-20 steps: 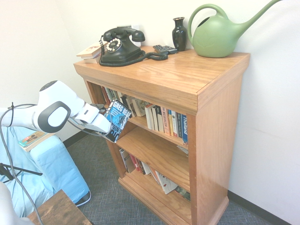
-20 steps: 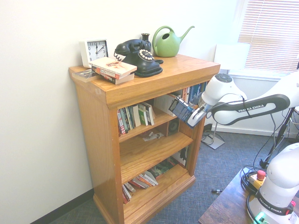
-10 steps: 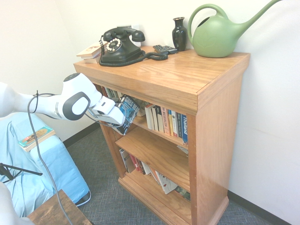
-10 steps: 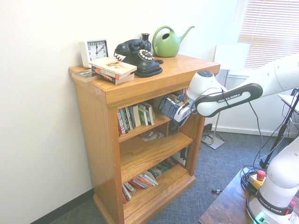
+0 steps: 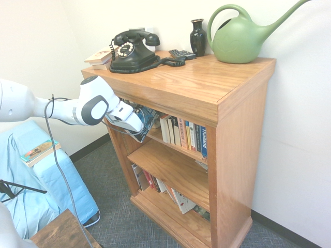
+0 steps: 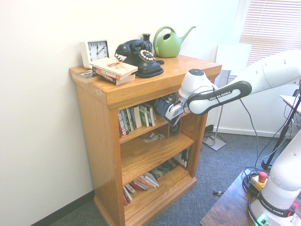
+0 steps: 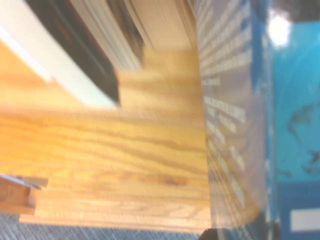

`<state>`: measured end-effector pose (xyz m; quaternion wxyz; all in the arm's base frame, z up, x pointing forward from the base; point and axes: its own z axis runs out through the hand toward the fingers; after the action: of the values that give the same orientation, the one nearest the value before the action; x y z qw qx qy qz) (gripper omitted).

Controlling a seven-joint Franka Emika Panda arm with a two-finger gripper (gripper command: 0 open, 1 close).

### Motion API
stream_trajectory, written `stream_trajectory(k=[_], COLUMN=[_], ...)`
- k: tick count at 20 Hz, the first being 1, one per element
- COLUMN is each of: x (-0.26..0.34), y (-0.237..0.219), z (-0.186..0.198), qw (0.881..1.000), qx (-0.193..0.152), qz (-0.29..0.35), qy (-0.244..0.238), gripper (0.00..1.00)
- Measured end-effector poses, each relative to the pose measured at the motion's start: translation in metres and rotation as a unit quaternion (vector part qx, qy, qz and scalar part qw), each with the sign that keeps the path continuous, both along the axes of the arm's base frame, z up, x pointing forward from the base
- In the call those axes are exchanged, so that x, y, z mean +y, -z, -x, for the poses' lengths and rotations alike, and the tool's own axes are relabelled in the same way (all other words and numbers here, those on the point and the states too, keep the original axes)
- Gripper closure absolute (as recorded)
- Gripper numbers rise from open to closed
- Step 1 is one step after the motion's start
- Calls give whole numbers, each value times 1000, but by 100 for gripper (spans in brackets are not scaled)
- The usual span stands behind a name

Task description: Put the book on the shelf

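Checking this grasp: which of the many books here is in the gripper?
The blue-and-black book, tilted at the top tier's front in the gripper; the others stand shelved or lie stacked.

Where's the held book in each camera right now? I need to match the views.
First exterior: the book sits left of centre at the top tier's opening.
Second exterior: book is centre, same opening.
Wrist: blue cover fills the right side.
Shared landmark: black telephone, exterior views only.

"FRANKA EMIKA" on white robot arm's dark band [image 6: 220, 96], just behind claw. "Thailand" on blue book spine [image 5: 204, 140], top tier, well away from claw.
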<state>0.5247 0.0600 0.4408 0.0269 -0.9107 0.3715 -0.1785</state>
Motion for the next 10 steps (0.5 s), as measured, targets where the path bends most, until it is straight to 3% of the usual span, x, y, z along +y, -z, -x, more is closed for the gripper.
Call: stream_trajectory(k=[10], x=[6], y=[17], z=[-9], qw=[1000], qx=[11], qz=[6], qy=[28], gripper=[100])
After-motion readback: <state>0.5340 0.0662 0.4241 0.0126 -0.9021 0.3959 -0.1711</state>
